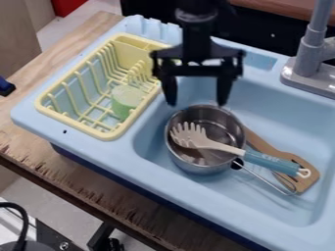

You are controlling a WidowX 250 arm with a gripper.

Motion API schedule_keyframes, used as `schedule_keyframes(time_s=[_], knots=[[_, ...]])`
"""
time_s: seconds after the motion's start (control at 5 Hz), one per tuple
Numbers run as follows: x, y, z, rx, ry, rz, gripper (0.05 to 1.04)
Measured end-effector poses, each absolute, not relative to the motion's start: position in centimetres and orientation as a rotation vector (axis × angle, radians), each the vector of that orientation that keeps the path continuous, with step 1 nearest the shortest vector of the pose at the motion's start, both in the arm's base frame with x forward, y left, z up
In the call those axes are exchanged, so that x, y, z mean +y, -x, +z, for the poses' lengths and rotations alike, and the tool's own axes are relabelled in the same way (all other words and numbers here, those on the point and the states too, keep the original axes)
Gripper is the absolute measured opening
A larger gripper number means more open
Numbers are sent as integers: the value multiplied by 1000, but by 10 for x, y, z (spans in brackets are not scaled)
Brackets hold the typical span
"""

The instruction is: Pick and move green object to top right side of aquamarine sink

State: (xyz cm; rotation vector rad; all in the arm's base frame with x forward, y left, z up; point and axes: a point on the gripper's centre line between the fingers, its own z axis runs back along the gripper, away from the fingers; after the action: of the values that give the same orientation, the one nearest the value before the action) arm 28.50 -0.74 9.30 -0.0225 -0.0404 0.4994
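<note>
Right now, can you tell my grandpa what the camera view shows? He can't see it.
A black gripper hangs open over a light blue sink. A green thing sits in a yellow rack at the left, and a pasta spoon leans in a metal pot beside a brown spatula.

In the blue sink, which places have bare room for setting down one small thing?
The basin looks bare between the faucet and wooden spatula, and along its near wall. Its middle is crowded: the pot, pasta fork and spatula overlap, with the gripper just beyond the pot.
</note>
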Motion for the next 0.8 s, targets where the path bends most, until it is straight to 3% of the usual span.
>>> schedule_keyframes(time_s=[0.2,0.4,0.8], knots=[[12,-286,107,-81,-53,486,998],[31,-285,117,-58,3,493,998],[67,-286,112,-123,-10,670,998]])
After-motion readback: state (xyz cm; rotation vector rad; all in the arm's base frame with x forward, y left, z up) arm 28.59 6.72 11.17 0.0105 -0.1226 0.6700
